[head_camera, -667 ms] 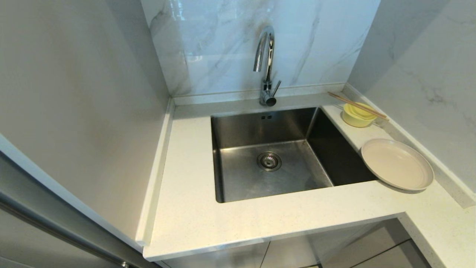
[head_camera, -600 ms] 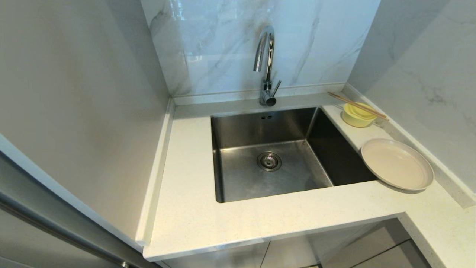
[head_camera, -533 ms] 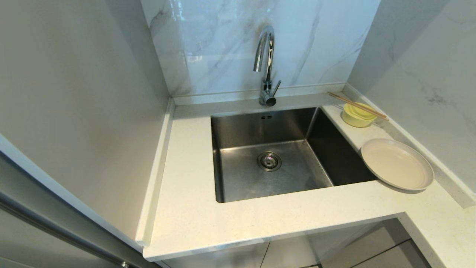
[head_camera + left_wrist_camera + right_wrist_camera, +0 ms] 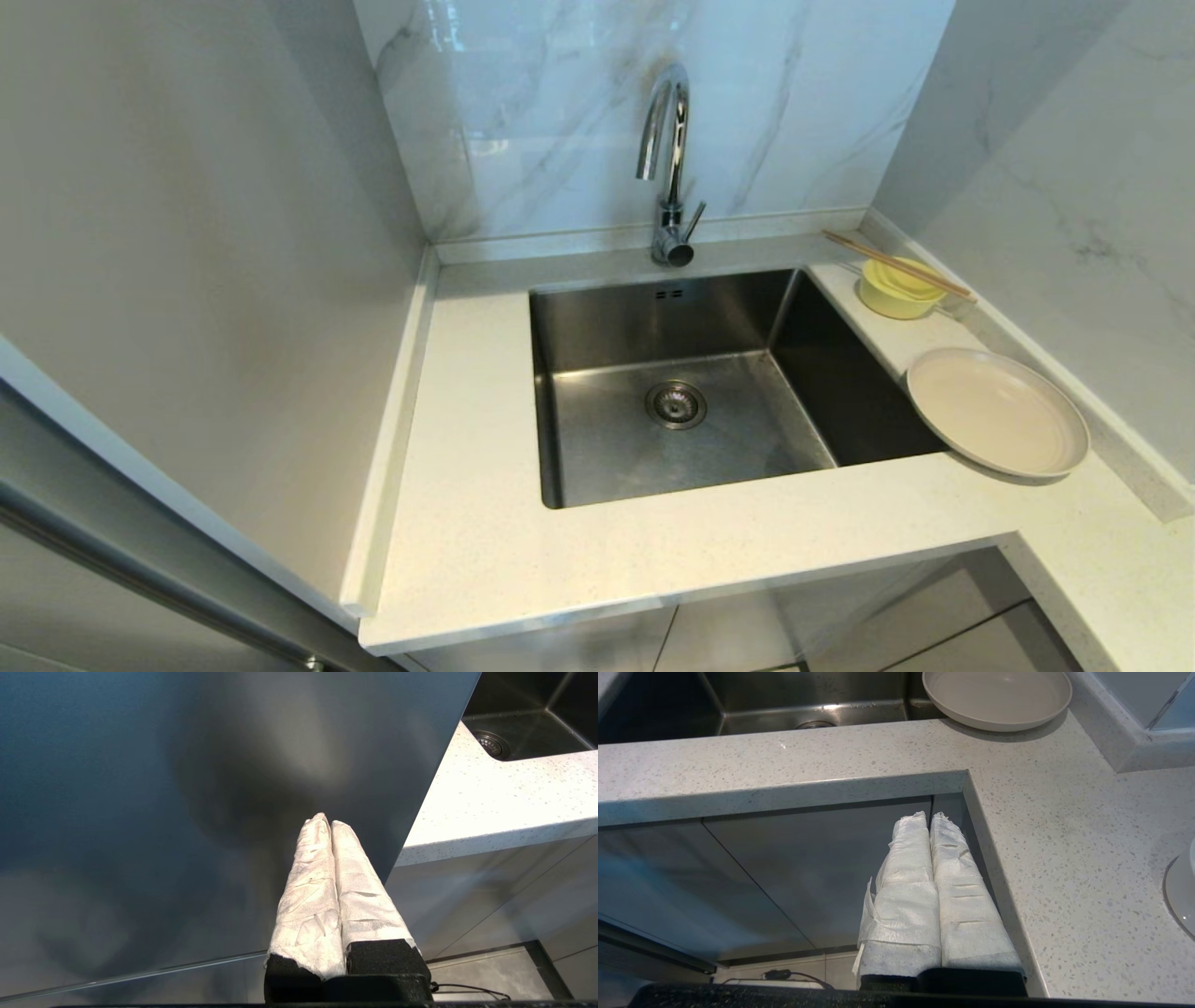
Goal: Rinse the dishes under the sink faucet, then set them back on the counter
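Observation:
The wide beige plate lies on the white speckled counter right of the sink, its edge overhanging the basin; it also shows in the right wrist view. Behind it sits the small pale-yellow bowl with wooden chopsticks across its top. The chrome faucet stands behind the steel basin, no water running. Neither arm shows in the head view. My left gripper is shut and empty, below the counter's front edge near a grey panel. My right gripper is shut and empty, below the counter's inner corner.
A grey cabinet panel walls the left side. Marble backsplash stands behind the faucet and a raised stone rim runs along the right. A white round object sits on the right counter section. Cabinet doors lie below the counter.

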